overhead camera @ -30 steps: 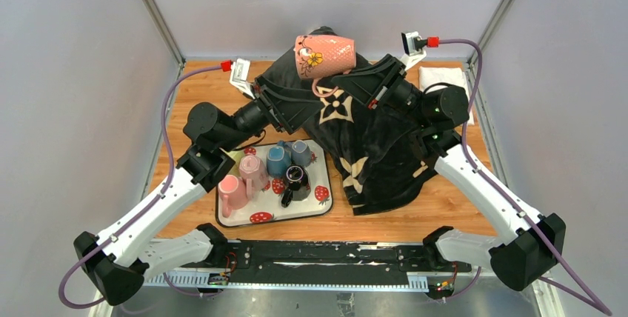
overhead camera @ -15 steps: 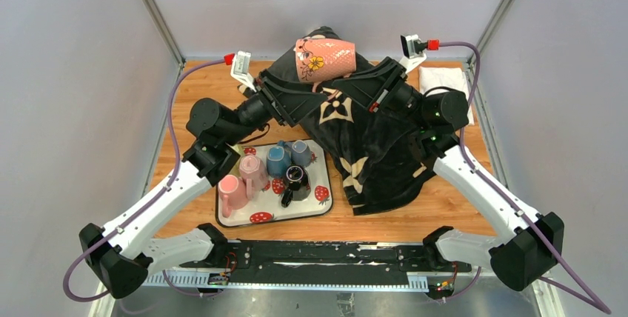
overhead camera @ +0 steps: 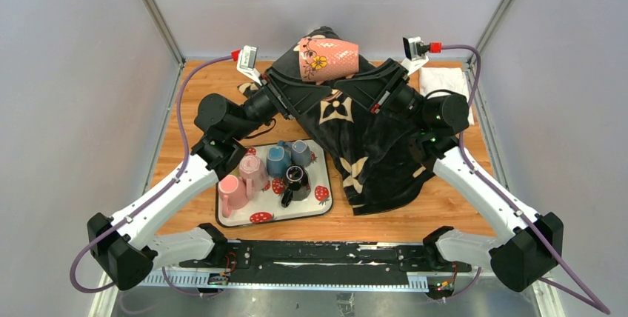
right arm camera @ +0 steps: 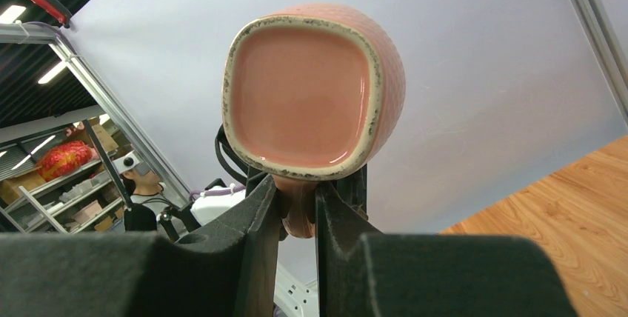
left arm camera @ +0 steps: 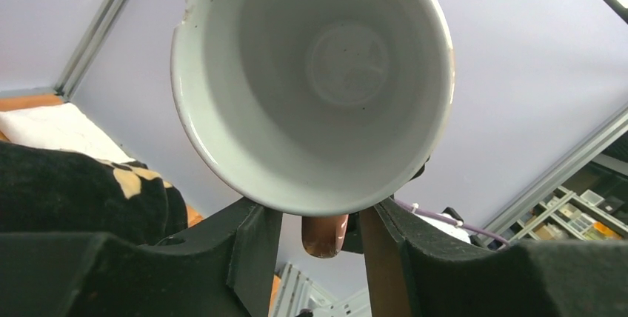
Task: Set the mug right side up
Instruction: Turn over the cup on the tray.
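A pink mug with a flower print is held in the air on its side above the back of the table. Its mouth faces my left wrist camera and its base faces the right one. My right gripper is shut on the mug's handle, and it also shows in the top view. My left gripper is open, with its fingers on either side of the handle and a gap on each side. It sits just under the mug in the top view.
A white strawberry-print tray with several small mugs sits at the front left. A black cloth with beige flower shapes covers the table's middle and right. A white cloth lies at the back right.
My left arm has moved slightly up and to the right, its open fingers still under the mug. The mug and right gripper have barely moved.
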You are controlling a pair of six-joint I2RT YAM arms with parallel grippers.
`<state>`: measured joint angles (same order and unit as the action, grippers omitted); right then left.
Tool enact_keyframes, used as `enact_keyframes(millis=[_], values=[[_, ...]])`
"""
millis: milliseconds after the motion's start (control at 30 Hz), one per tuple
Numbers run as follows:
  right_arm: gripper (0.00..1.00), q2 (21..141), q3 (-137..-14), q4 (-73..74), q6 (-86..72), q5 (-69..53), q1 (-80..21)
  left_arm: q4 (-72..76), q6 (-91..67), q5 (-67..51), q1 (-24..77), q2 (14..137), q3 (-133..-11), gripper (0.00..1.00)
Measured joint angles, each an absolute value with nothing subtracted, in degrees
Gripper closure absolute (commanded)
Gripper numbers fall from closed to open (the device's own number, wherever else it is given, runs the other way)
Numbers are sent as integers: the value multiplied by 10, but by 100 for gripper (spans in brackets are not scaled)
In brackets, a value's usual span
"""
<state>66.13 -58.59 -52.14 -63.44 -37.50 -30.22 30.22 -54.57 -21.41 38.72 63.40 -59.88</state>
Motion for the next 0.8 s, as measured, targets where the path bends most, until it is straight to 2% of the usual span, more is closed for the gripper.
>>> enact_keyframes(millis=[100,300,400,500,600,667,800], values=[[100,660,-583,-528,-635,-375,-302,305,-550,-213,387,636,-599,64],[100,658,-578,-534,-637,-374,-302,314,-556,-213,387,638,-599,71],[100,658,-573,-536,-638,-372,-302,316,-559,-213,387,638,-599,89],[100,658,-570,-539,-640,-369,-302,316,-559,-214,387,639,-599,100],[100,658,-565,-545,-641,-365,-302,315,-559,-215,387,639,-599,100],[95,657,-562,-545,-641,-363,-302,313,-557,-214,387,639,-599,100],[75,656,-558,-545,-641,-358,-302,310,-548,-214,387,639,-599,100]])
